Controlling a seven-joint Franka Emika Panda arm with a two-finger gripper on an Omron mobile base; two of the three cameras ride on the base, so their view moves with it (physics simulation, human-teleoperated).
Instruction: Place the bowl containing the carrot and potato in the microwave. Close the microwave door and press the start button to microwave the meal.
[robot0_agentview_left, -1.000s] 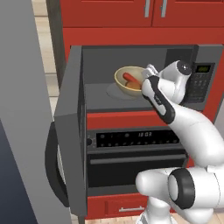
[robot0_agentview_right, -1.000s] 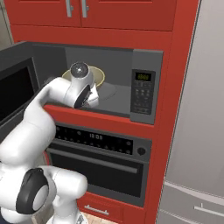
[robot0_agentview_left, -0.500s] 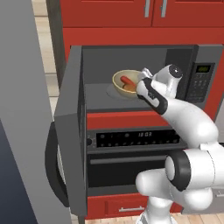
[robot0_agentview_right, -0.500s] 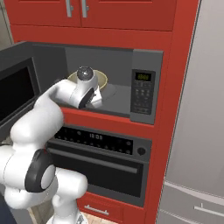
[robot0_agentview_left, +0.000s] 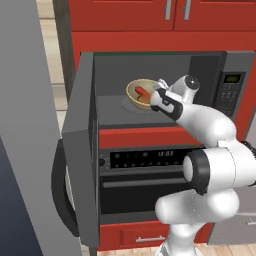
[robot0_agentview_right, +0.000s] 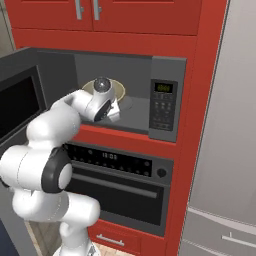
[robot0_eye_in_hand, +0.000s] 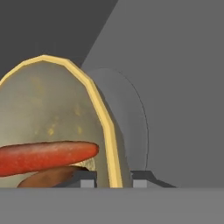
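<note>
The olive-yellow bowl (robot0_agentview_left: 139, 94) hangs tipped just above the round turntable (robot0_eye_in_hand: 133, 118) inside the open microwave (robot0_agentview_left: 206, 69). In it the orange-red carrot (robot0_eye_in_hand: 43, 156) lies over the brown potato (robot0_eye_in_hand: 48, 177). My gripper (robot0_eye_in_hand: 113, 178) is shut on the bowl's near rim, one fingertip (robot0_eye_in_hand: 85, 177) inside and one outside. The hand (robot0_agentview_left: 159, 96) reaches into the cavity from the right. In the right base view the hand (robot0_agentview_right: 102, 102) covers most of the bowl (robot0_agentview_right: 118, 89). The microwave door (robot0_agentview_left: 82, 150) stands swung wide to the left. The keypad (robot0_agentview_right: 162, 106) sits right of the cavity.
Below the microwave is a dark oven (robot0_agentview_left: 150, 180) with a horizontal bar handle (robot0_agentview_right: 117, 186). Red cabinets (robot0_agentview_right: 135, 15) hang above. A tall grey fridge panel (robot0_agentview_right: 225, 130) stands to the right. The open door's edge (robot0_agentview_right: 20, 100) is well clear of my arm's left side.
My hand has pushed the bowl a little deeper and leftward into the microwave cavity, and my elbow has risen. The door has not moved.
</note>
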